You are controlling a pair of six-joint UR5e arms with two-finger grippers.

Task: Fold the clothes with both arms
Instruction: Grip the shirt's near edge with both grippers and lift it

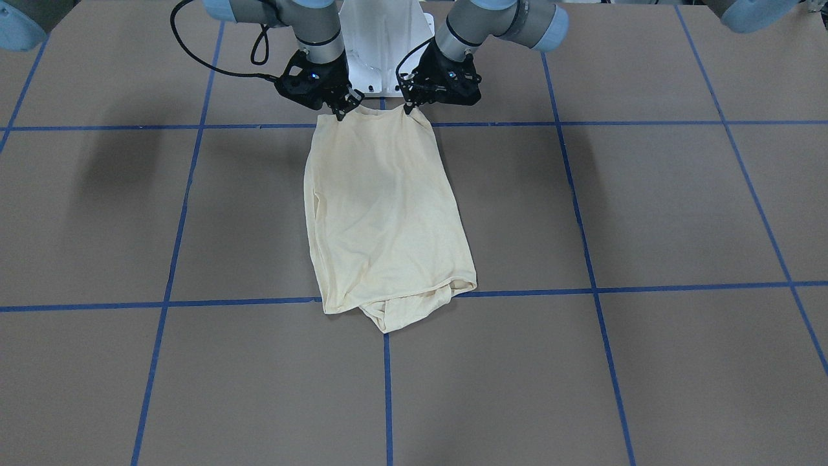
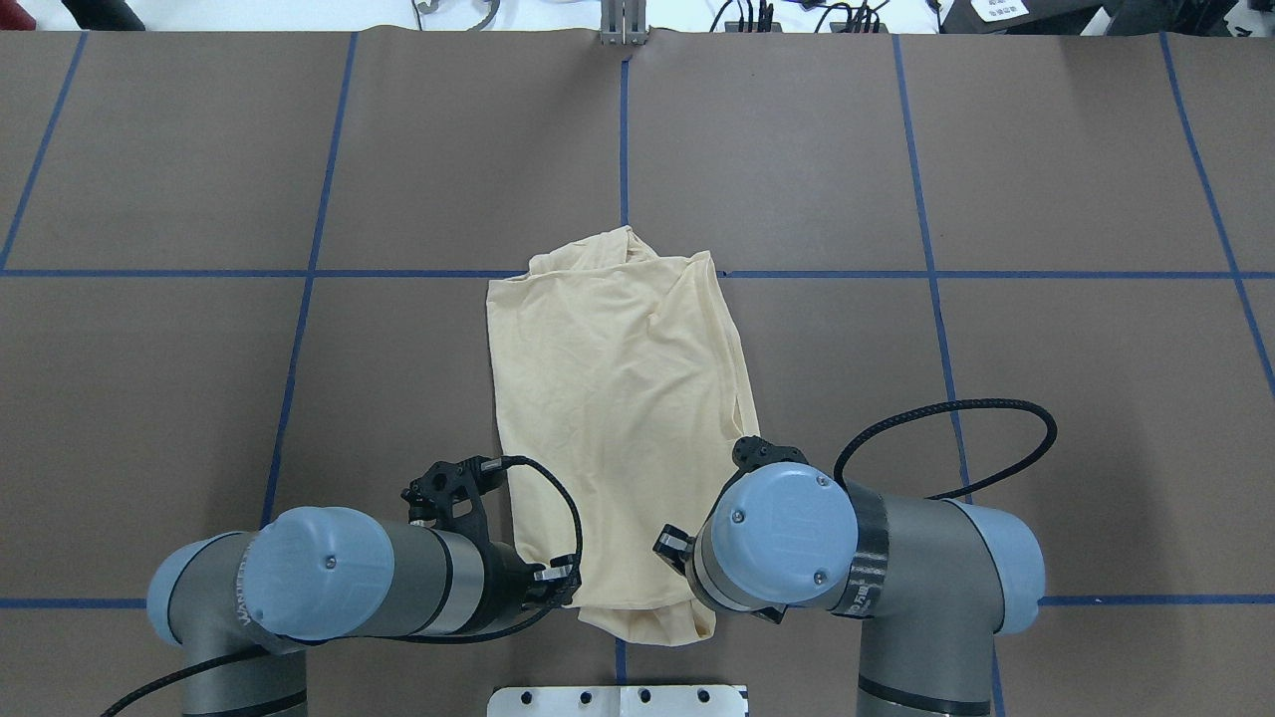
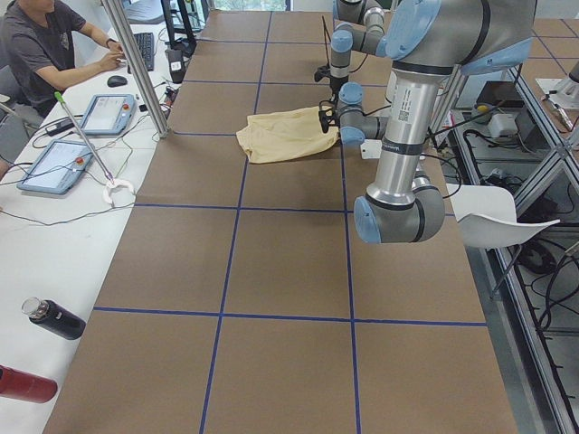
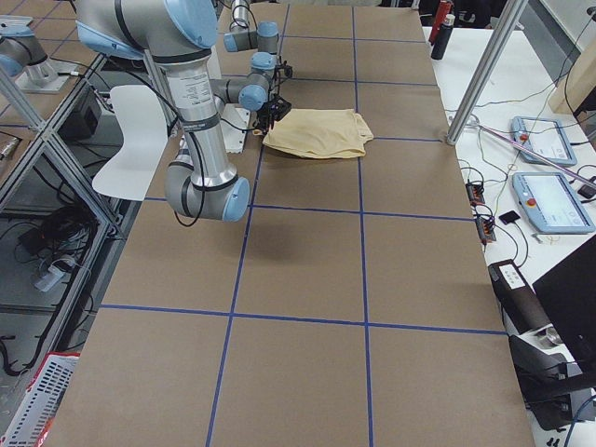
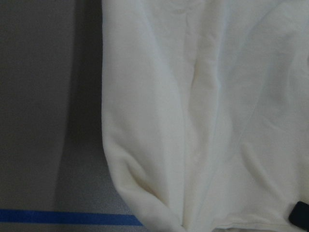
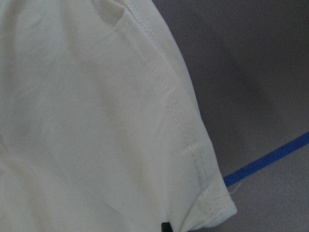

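The pale cream-yellow shirt [image 1: 385, 213] lies folded into a broad rectangle on the middle of the brown table [image 1: 647, 207], plain side up; its print is hidden. It also shows in the overhead view [image 2: 618, 398] and fills both wrist views [image 5: 193, 121] [image 6: 87, 121]. My left gripper [image 1: 409, 107] is shut on one corner of the shirt's end nearest my base. My right gripper [image 1: 339, 113] is shut on the other corner of that end. In the overhead view the left gripper [image 2: 563, 588] partly shows, and the right one is hidden under its wrist.
Blue tape lines [image 1: 388, 388] divide the table into squares. The white pedestal base [image 1: 385, 39] stands right behind the grippers. A side desk with tablets [image 3: 54, 163], bottles [image 3: 50, 316], a metal post [image 3: 136, 63] and a seated operator [image 3: 45, 45] runs along the far edge.
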